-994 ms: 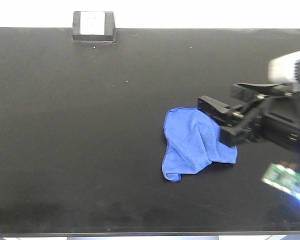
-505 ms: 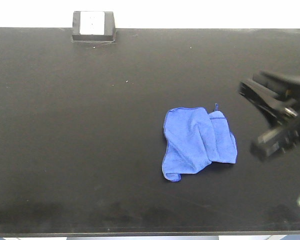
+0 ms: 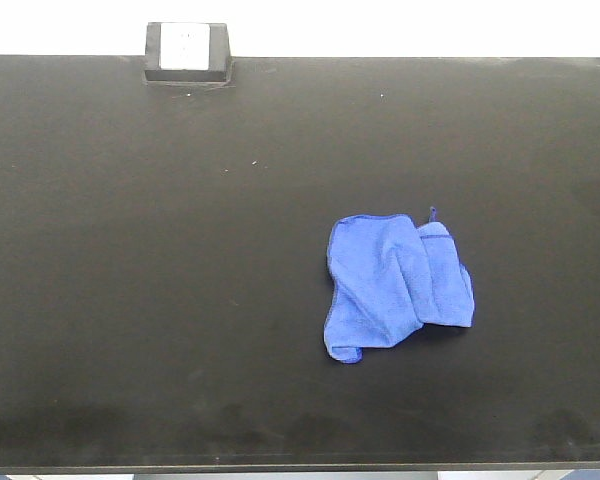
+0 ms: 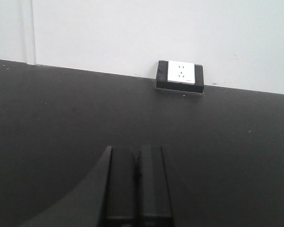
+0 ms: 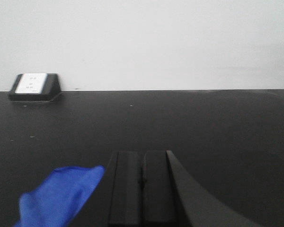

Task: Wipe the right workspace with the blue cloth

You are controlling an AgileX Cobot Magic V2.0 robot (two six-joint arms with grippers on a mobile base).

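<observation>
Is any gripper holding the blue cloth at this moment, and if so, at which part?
Nothing is held. The left gripper and right gripper are shut and empty; the blue cloth lies loose, crumpled, on the black benchtop.

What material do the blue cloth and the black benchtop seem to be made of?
The blue cloth looks like soft, napped microfibre: fuzzy surface, limp folds, stitched hem, small corner loop. The black benchtop looks hard and matte, perhaps laminate or resin; its flat surface gives only dull reflections.

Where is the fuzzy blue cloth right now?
In the front view the crumpled royal-blue microfibre cloth lies on the matte black benchtop, right of centre, far from the white-faced socket box at the back left.
</observation>
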